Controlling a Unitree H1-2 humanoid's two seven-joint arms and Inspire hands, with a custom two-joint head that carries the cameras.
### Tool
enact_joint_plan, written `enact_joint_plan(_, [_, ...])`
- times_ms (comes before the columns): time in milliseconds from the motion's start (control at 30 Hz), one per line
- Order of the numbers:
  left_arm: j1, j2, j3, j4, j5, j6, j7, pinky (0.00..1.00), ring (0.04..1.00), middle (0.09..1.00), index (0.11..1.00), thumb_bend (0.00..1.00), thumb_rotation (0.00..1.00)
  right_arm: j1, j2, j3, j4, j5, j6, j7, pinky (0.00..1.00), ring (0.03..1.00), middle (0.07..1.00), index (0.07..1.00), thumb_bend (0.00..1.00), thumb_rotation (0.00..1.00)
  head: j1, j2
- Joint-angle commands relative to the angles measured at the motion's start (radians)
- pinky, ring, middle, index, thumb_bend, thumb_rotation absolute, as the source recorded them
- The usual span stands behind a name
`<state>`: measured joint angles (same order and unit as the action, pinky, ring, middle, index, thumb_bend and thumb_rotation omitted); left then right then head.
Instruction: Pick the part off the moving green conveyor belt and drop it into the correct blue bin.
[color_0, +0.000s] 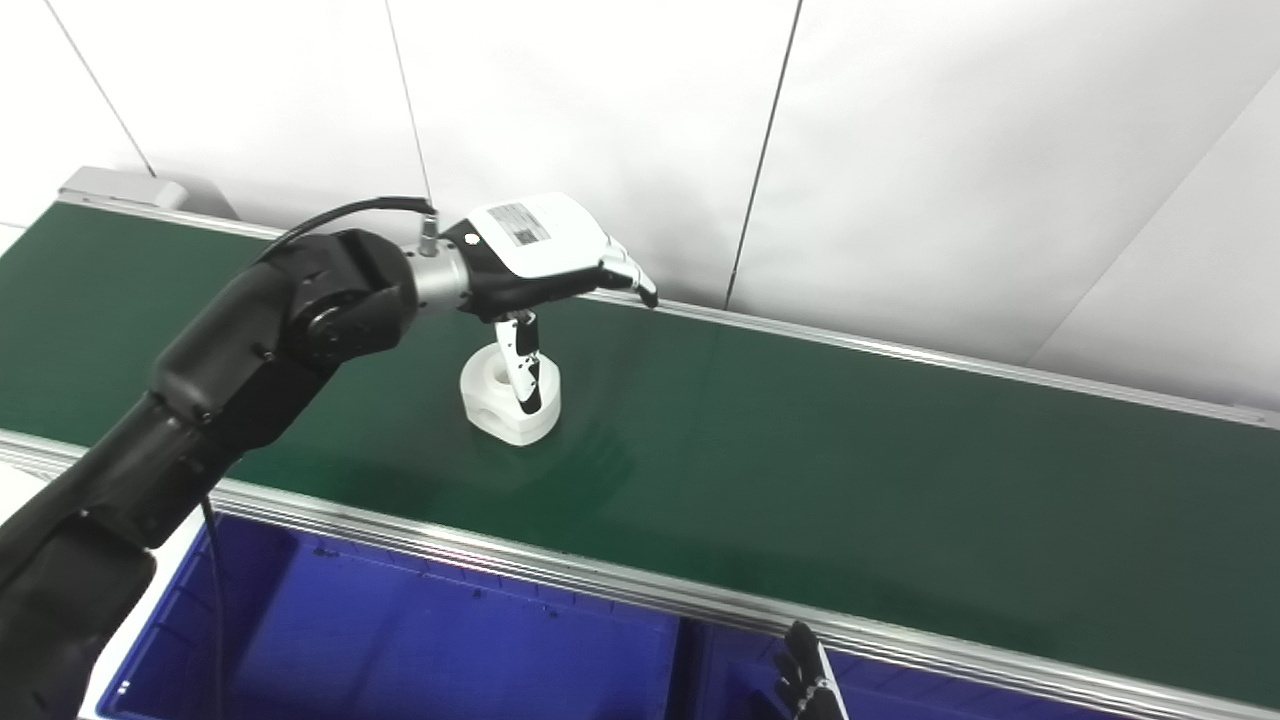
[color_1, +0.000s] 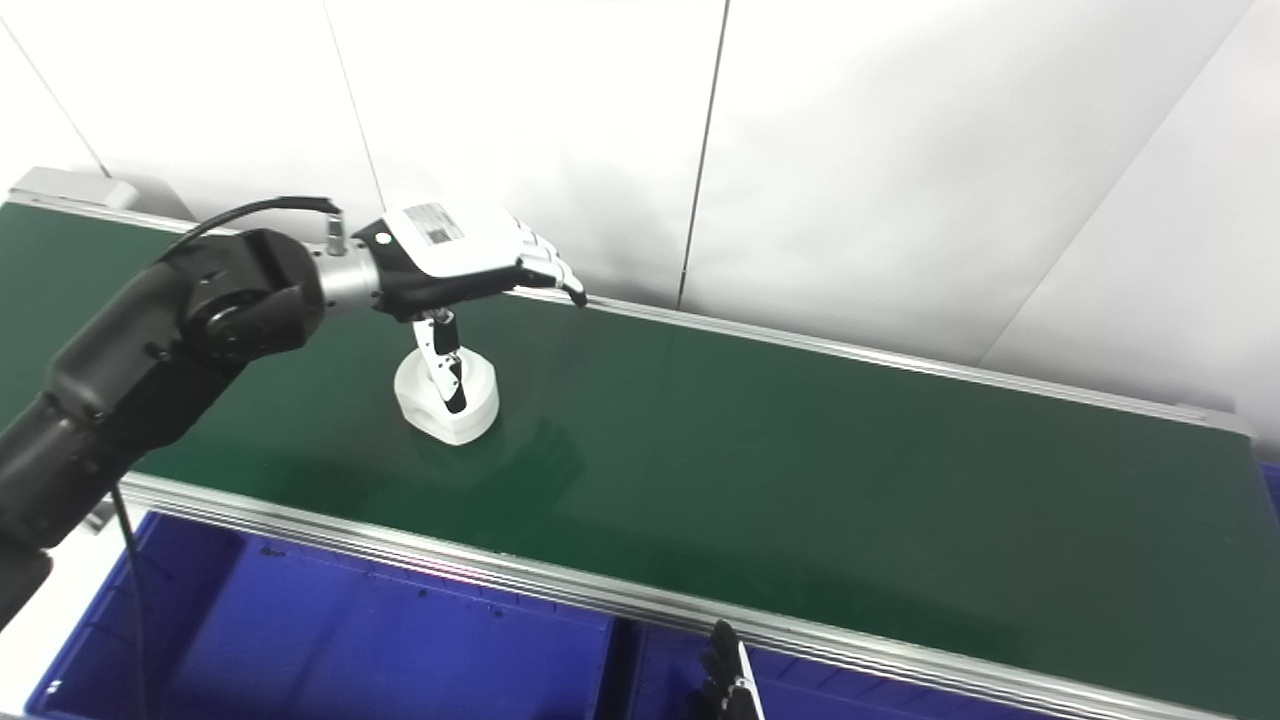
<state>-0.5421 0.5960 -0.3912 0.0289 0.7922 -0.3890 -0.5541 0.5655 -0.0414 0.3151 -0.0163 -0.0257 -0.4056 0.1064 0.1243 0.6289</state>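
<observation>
A small printed label (color_0: 518, 223) sat on the white back of the left hand (color_0: 545, 255), but its print was too small to read. No other text showed.

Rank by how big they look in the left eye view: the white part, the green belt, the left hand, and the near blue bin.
1. green belt
2. blue bin, cut off by the frame
3. left hand
4. white part, though the hand is nearer the camera

- Left arm is reaching from the near left toward the far side, wrist level.
- Left hand (color_0: 535, 255) is hovering palm down, fingers (color_0: 628, 274) extended rightward, thumb pointing down.
- Right hand (color_1: 728, 682) is barely showing at the near edge; fingertips only.
</observation>
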Motion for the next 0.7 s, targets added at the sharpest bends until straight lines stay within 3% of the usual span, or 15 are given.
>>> enact_joint_plan(0, [-0.054, 0.013, -0.007, 0.008, 0.023, -0.016, 0.008, 0.87, 0.885, 0.862, 0.818, 1.0, 0.29, 0.008, 0.01, 0.004, -0.03, -0.001, -0.032, 0.004, 0.97, 0.979, 0.995, 1.0, 0.94, 0.98, 0.001, 0.0])
enact_joint_plan(67, [-0.057, 0.007, -0.022, 0.029, 0.036, -0.018, 0.005, 0.88, 0.895, 0.867, 0.824, 1.0, 0.33, 0.009, 0.011, 0.005, -0.03, 0.0, -0.033, 0.004, 0.97, 0.973, 0.992, 1.0, 0.94, 0.98, -0.001, 0.001])
enact_joint_plan(333, [-0.047, -0.019, -0.054, 0.065, 0.066, 0.017, -0.027, 0.9, 0.919, 0.889, 0.848, 1.0, 0.31, 0.007, 0.015, 0.008, -0.03, 0.001, -0.028, 0.005, 0.95, 0.969, 0.991, 1.0, 0.94, 0.98, -0.01, -0.003])
enact_joint_plan(467, [-0.033, -0.03, -0.073, 0.094, 0.109, 0.014, 0.006, 0.91, 0.929, 0.898, 0.855, 1.0, 0.31, 0.007, 0.016, 0.008, -0.033, 0.002, -0.024, 0.006, 0.95, 0.967, 0.988, 1.0, 0.94, 0.99, -0.018, 0.001])
enact_joint_plan(667, [-0.014, -0.059, -0.102, 0.134, 0.189, 0.027, 0.056, 0.91, 0.933, 0.904, 0.861, 1.0, 0.4, 0.013, 0.013, 0.009, -0.041, 0.016, -0.016, 0.011, 0.95, 0.965, 0.981, 1.0, 0.94, 0.97, -0.019, 0.004])
